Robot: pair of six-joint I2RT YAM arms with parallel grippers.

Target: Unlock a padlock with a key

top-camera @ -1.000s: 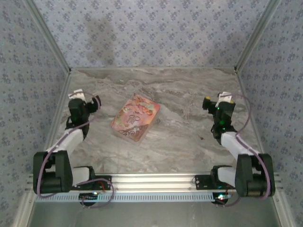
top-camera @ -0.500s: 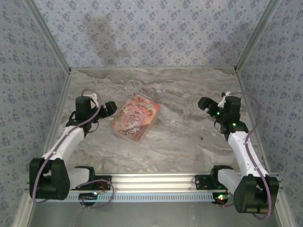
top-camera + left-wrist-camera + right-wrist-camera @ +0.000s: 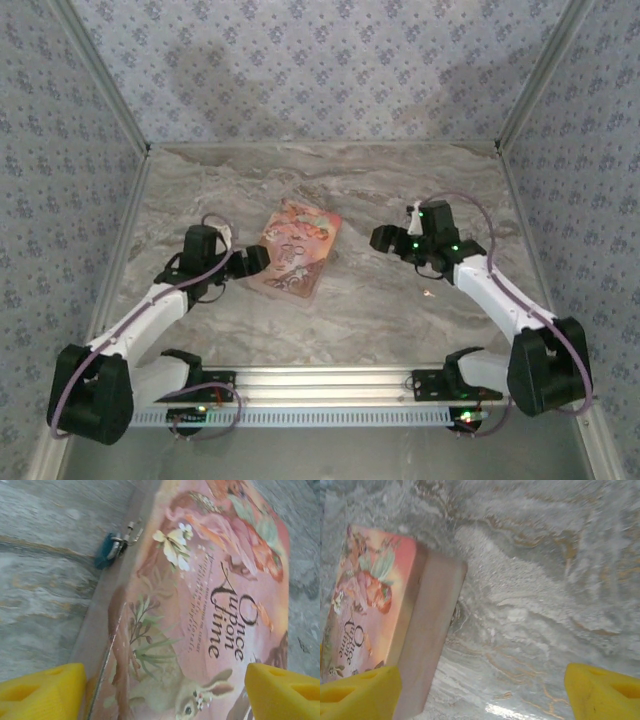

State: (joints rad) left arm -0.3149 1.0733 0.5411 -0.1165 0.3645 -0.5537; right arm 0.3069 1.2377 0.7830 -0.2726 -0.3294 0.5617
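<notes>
Both arms had swung inward from the table's sides over the last second. The left gripper (image 3: 250,262) had arrived at the near-left corner of the pink book (image 3: 295,245), and the right gripper (image 3: 383,238) was still moving toward the book's right edge, apart from it. That brought both claws within working reach, so the approach looked nearly done and no grasp had begun. Each claw stood open, its yellow fingertips (image 3: 40,690) spread wide, the left pair straddling the book's near end without gripping it. The small teal padlock (image 3: 106,554) hung from a clasp on the book's long edge on the left arm's side, ahead of the left claw and slightly left of its line. Thin metal pieces beside it might have been the key; I could not tell.
</notes>
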